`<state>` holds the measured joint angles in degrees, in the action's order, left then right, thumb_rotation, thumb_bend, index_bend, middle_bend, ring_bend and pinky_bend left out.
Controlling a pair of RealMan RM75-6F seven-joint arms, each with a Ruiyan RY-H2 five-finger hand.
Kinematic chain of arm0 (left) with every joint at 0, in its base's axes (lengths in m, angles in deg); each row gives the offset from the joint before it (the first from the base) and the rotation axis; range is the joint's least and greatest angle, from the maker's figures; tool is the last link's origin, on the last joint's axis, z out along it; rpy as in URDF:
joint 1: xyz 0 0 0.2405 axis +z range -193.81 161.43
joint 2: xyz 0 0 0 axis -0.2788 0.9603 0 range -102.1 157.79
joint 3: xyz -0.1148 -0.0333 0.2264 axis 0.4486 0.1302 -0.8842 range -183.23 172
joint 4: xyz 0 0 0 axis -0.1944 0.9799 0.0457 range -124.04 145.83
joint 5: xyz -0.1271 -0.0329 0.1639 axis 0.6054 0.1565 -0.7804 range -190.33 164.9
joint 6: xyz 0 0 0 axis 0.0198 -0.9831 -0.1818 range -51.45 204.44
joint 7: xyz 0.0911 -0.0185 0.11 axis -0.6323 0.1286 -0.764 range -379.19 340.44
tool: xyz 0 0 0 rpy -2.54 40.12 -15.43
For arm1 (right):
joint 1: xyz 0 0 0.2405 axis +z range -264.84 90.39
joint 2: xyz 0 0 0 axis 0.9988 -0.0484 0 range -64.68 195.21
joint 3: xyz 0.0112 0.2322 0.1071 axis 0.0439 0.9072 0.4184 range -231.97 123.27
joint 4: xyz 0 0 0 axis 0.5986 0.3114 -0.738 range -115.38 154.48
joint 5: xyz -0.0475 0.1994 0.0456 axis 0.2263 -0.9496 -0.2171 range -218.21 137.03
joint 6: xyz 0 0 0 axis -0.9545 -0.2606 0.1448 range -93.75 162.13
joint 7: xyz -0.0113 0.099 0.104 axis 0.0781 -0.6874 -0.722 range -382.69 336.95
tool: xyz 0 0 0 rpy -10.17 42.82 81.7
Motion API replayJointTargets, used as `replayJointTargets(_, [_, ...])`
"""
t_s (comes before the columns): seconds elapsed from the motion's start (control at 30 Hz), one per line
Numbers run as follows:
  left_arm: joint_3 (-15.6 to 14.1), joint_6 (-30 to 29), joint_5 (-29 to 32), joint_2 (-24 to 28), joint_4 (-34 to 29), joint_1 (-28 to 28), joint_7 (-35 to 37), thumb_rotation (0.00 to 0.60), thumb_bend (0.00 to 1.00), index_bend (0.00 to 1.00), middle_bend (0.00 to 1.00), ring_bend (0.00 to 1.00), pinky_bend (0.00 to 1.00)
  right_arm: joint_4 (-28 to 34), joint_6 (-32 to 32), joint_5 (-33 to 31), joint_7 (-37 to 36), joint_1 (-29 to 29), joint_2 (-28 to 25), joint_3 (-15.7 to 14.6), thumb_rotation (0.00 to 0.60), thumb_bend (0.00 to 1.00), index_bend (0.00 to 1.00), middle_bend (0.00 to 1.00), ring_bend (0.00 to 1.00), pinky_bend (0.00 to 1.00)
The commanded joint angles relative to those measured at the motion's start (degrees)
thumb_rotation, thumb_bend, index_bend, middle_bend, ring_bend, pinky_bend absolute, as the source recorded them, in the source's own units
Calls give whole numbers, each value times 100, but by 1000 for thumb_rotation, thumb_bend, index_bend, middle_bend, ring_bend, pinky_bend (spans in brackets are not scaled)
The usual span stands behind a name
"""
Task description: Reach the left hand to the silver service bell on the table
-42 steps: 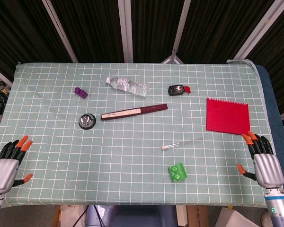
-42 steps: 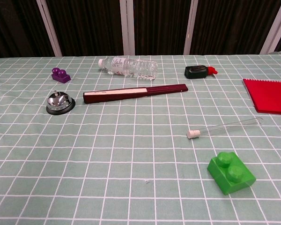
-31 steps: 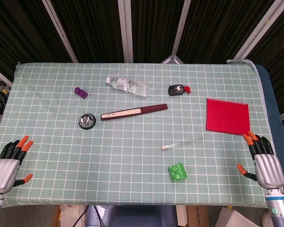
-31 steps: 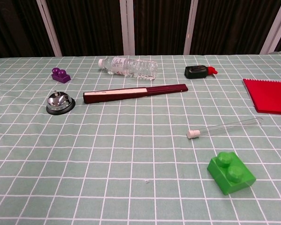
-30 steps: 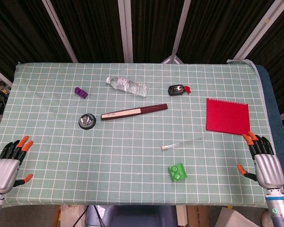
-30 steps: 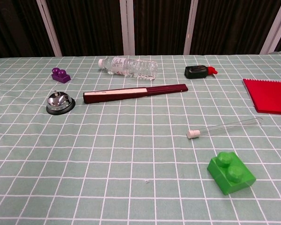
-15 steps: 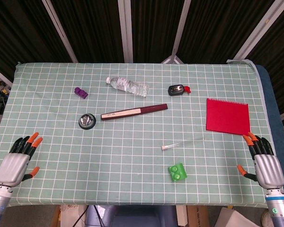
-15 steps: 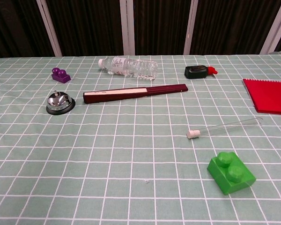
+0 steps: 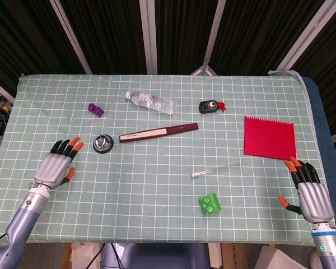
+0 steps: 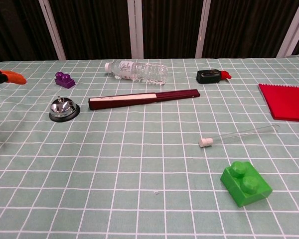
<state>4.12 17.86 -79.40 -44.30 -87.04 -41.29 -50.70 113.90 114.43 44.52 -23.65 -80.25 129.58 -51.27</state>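
The silver service bell (image 9: 103, 143) sits on the table (image 9: 157, 213), on its left half, just off the left end of the long maroon pen case (image 9: 159, 133) and nearer the robot than the purple block (image 9: 96, 109). The left hand (image 9: 57, 163) hovers close beside the bell on its outer side, not touching it — its orange-tipped fingers (image 9: 74, 144) are spread, empty, and aimed toward the bell. In the chest view only the fingertips show at the left edge, so the hand's height above the cloth is hard to judge. The right hand (image 9: 309, 193) rests at the table's near right corner, fingers apart and holding nothing.

The gap left to close is small, and the risk lies there: a reach that comes in low and sideways would likely shove the bell along the cloth into the pen case rather than land on its dome. A descent from above the button seems safer.
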Motion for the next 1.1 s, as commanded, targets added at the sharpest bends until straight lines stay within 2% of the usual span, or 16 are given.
replayJointTargets(0.03, [221,263,533,-382,228,-417,-507,600,660,0,0,0,0,3,-9,-4,-26,1,-7,-2,600,288,0,0,0,0])
replayJointTargets(0.4, [337,386,1492,-1077,747,-1131,-1319,600,659,0,0,0,0,15,-39,-12,-118,11,-32,-4,600,289,0,0,0,0])
replayJointTargets(0.7, [40,391,1909,-1370,1065,-1241,-1434,600,659,0,0,0,0,33,-38,-27,-178,3,-49,-3,600,288,0,0,0,0])
replayJointTargets(0.9, [-119,426,1987,-1528,1275,-1303,-1419,600,659,0,0,0,0,45,-43,-48,-194,4,-42,7,600,288,0,0,0,0])
replayJointTargets(1.1, [-61,251,1825,-1545,1229,-1364,-1267,600,659,0,0,0,0,41,-20,-39,-203,-2,-37,9,600,288,0,0,0,0])
